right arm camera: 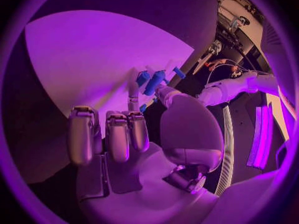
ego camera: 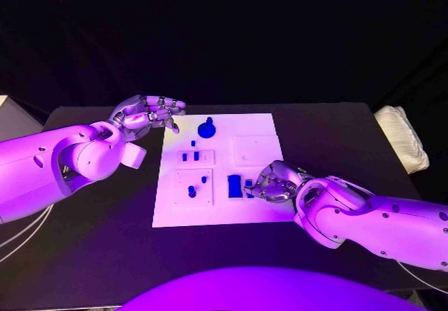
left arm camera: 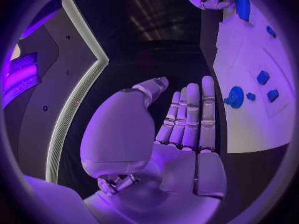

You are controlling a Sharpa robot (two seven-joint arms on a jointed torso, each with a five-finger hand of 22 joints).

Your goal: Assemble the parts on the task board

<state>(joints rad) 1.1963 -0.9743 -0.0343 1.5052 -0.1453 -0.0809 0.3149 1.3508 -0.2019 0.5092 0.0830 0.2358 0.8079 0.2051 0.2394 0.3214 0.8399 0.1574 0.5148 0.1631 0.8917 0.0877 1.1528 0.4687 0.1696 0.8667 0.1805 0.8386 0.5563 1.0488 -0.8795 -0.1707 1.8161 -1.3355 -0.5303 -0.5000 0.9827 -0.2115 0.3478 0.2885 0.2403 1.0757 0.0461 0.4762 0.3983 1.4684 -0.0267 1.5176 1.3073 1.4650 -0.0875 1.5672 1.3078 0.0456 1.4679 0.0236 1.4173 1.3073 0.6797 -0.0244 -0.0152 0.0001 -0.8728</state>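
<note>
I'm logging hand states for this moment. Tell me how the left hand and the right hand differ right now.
The left hand hovers at the far left corner of the task board, off its edge; the right hand is low over the board's near right part. The left hand holds nothing, fingers straight and side by side in its wrist view; the right hand's fingers are at a small blue part, though a firm grip cannot be confirmed. Both are silver hands on white arms.

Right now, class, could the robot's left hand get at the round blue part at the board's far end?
Probably yes. The left hand hovers open beside the task board, close to the round blue part, and nothing lies between them.
</note>
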